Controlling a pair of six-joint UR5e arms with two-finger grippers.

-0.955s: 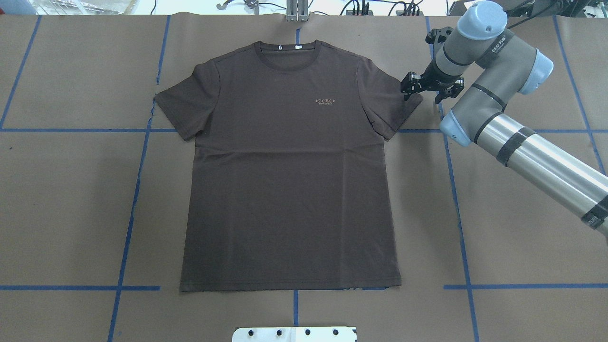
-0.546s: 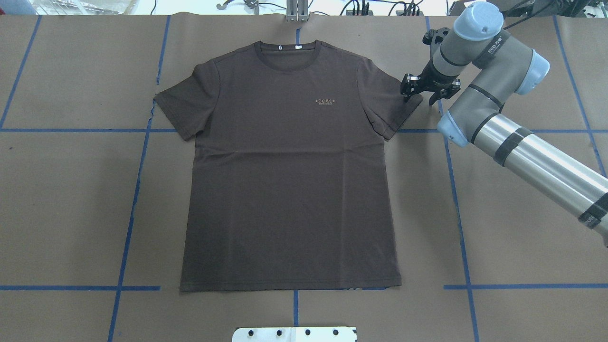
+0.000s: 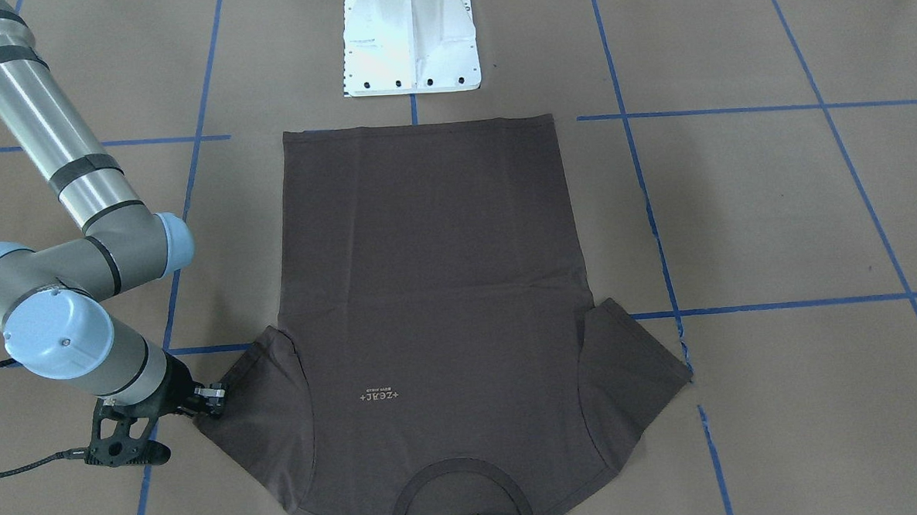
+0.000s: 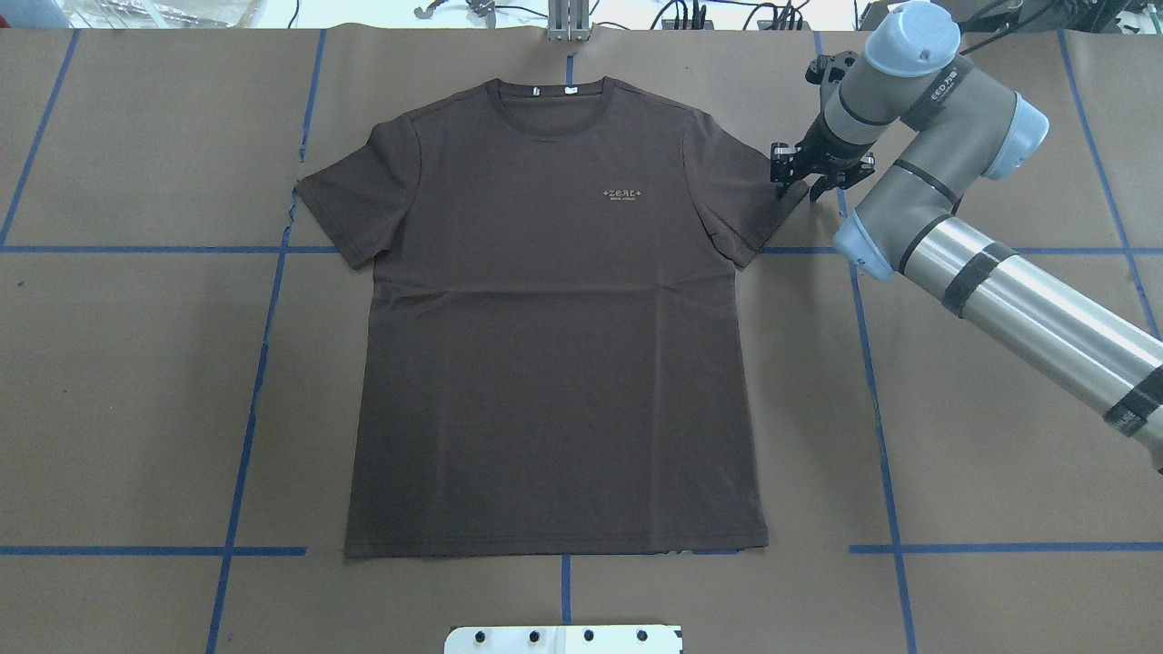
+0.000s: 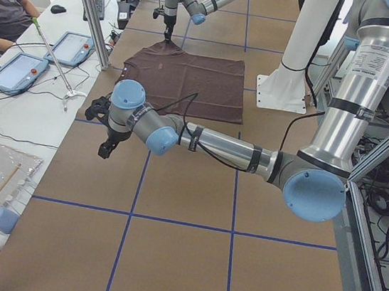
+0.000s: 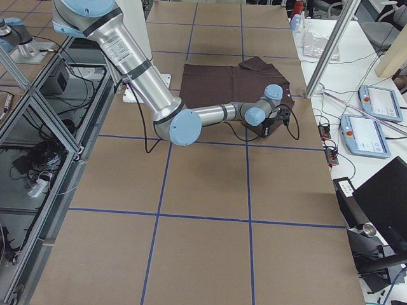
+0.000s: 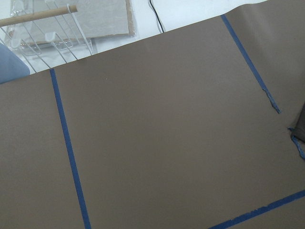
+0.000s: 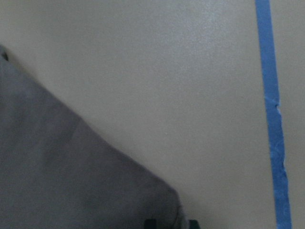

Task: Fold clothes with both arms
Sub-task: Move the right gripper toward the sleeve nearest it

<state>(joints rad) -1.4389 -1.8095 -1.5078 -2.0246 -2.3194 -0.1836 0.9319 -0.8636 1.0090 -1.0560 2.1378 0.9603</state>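
The fingertips (image 8: 150, 222) of the right gripper (image 4: 798, 184) stand narrow on either side of the outer corner of one sleeve (image 4: 754, 204) of the T-shirt (image 4: 554, 345). Whether they already pinch the cloth I cannot tell. The left gripper (image 5: 105, 149) hangs well off the T-shirt's opposite sleeve, over the table (image 4: 999, 409), and its finger state cannot be told. The T-shirt lies flat and front up, sleeves spread and hem straight, with no fold in it. I judge the task to be at its first grasp, with every fold left to do. Counted: one T-shirt, two sleeves, two arms, two grippers, with only one gripper at the cloth.
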